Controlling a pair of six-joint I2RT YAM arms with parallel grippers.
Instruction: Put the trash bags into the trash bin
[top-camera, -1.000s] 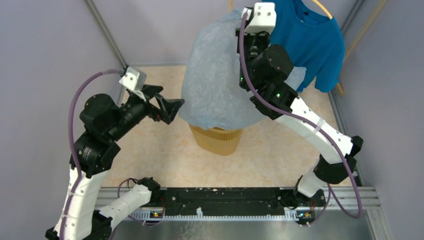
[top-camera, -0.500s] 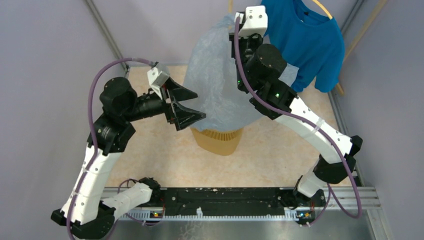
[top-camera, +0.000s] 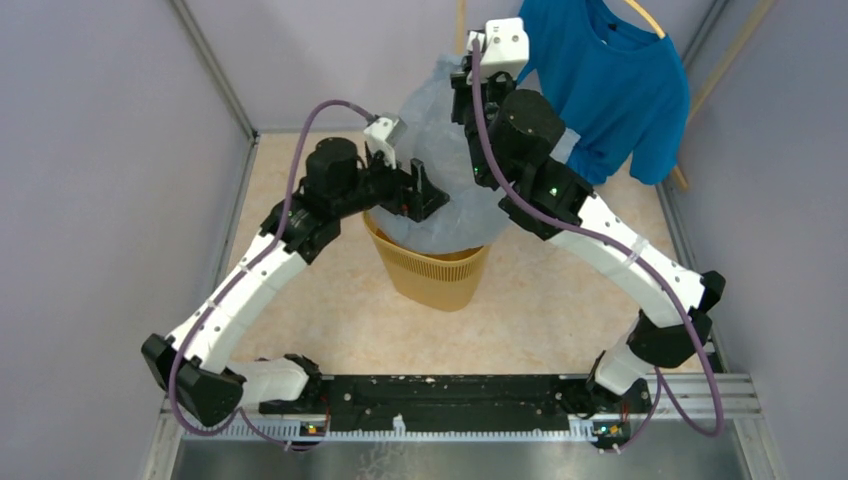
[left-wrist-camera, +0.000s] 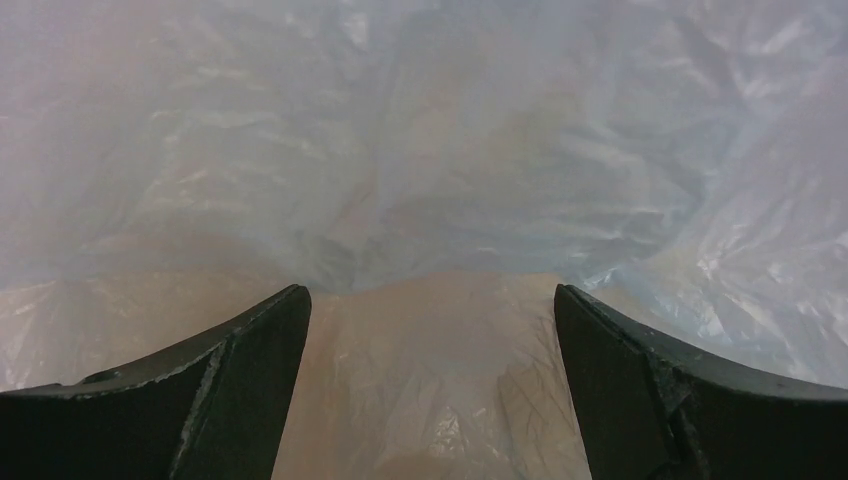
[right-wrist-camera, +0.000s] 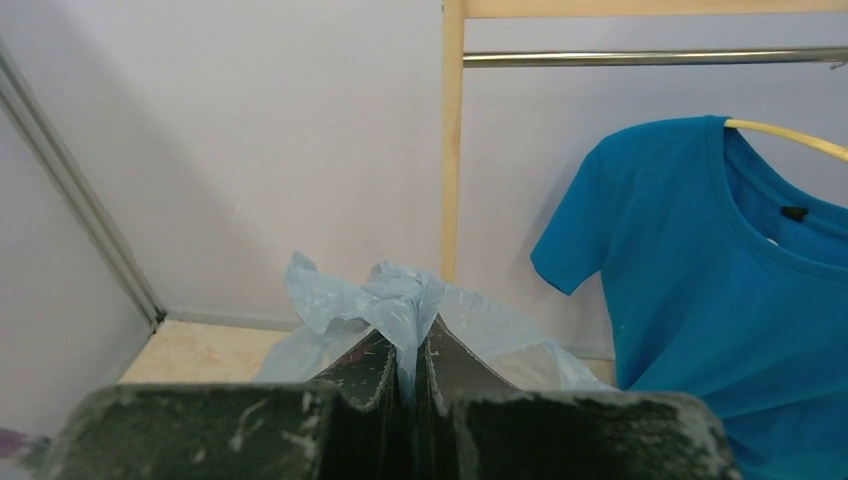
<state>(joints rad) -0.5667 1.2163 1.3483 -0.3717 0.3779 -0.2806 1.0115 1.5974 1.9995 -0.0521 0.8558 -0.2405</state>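
Observation:
The pale blue trash bag hangs over the yellow-orange trash bin, its lower part at the bin's rim. My right gripper holds it up from above, shut on the bunched top of the bag, with film pinched between the right gripper jaws. My left gripper presses against the bag's left side just above the rim, jaws wide apart. In the left wrist view, the left gripper faces crinkled bag film, and the bin shows orange through it. Nothing is gripped there.
A bright blue T-shirt hangs on a hanger at the back right, from a wooden rack with a metal rail. Grey walls close in on both sides. The beige floor lies around the bin.
My left arm swung in from the left and pushed its open jaws into the bag. The bag has drawn in narrower and the bin's rim now shows. The right gripper shifted slightly left.

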